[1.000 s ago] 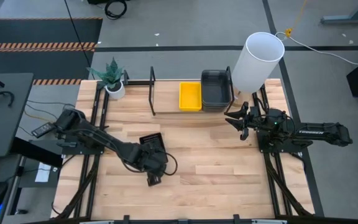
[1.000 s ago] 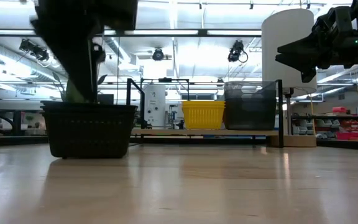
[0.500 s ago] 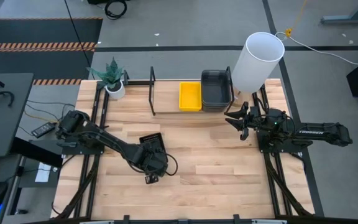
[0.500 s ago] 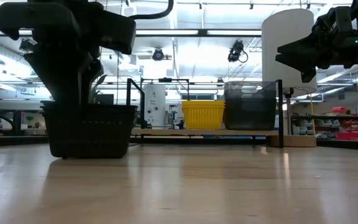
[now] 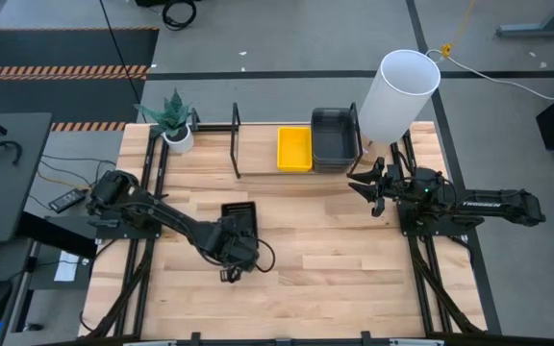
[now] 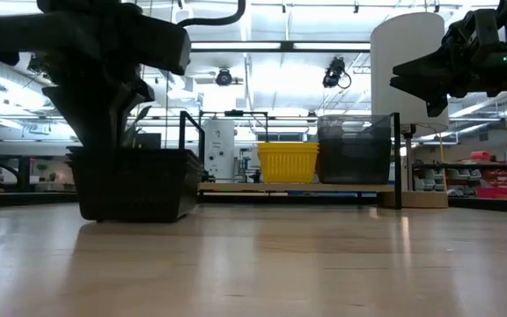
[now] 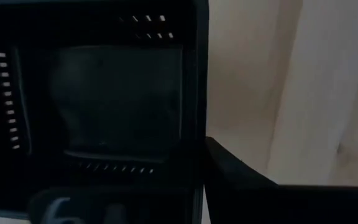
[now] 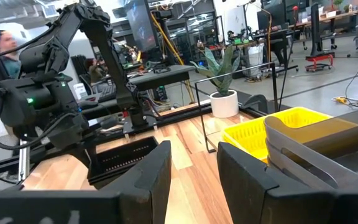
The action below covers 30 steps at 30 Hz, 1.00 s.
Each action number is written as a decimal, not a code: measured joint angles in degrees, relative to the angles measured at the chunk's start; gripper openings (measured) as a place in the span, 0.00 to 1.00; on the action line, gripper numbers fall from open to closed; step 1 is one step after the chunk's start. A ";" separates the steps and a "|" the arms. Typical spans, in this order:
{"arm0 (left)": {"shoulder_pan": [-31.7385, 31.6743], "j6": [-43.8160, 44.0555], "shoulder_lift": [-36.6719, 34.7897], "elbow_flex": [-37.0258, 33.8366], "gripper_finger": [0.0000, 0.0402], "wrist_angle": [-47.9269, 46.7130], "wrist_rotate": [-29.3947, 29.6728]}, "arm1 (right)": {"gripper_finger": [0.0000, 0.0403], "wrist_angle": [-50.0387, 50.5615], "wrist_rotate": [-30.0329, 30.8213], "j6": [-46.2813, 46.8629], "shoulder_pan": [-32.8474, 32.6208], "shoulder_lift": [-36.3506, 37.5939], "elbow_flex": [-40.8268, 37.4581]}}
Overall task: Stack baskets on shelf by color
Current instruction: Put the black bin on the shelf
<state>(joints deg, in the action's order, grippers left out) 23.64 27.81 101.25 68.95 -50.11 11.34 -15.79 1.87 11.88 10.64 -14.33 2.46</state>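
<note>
A black perforated basket sits on the table left of centre, also seen in the low view. My left gripper stands over its near wall and is shut on it. On the shelf at the far edge rest a yellow basket and, to its right, a dark-grey basket. My right gripper hangs open above the table, near the shelf's right end, with nothing between its fingers. My left gripper holds the black basket by its near wall, one finger inside the basket and the other finger outside it. The fingers come from above, pointing down. The basket stays upright with its bottom at the tabletop.
A tall white cylinder stands at the shelf's right end, and a potted plant at the far left corner. Black upright bars frame the shelf. Bare planks lie between the two arms.
My left gripper has moved a little toward the far edge and settled over the black basket's near wall, taking hold of it. The basket has slid slightly toward the table's right edge and turned a little.
</note>
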 joint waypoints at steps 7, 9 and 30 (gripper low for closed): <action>-1.10 -4.44 -1.48 0.16 0.05 -1.58 1.45 | 0.34 0.00 -0.02 0.00 0.00 -0.01 0.00; -1.68 -5.57 -2.10 0.17 0.05 -1.71 2.01 | 0.34 0.00 0.00 0.00 0.01 -0.01 0.00; -10.36 -18.03 -3.43 1.30 0.05 3.25 7.03 | 0.34 -0.01 0.00 0.01 0.02 -0.02 0.00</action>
<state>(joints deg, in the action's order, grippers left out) 13.28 9.79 97.82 70.25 -46.86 18.37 -15.81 1.87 11.89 10.66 -14.35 2.46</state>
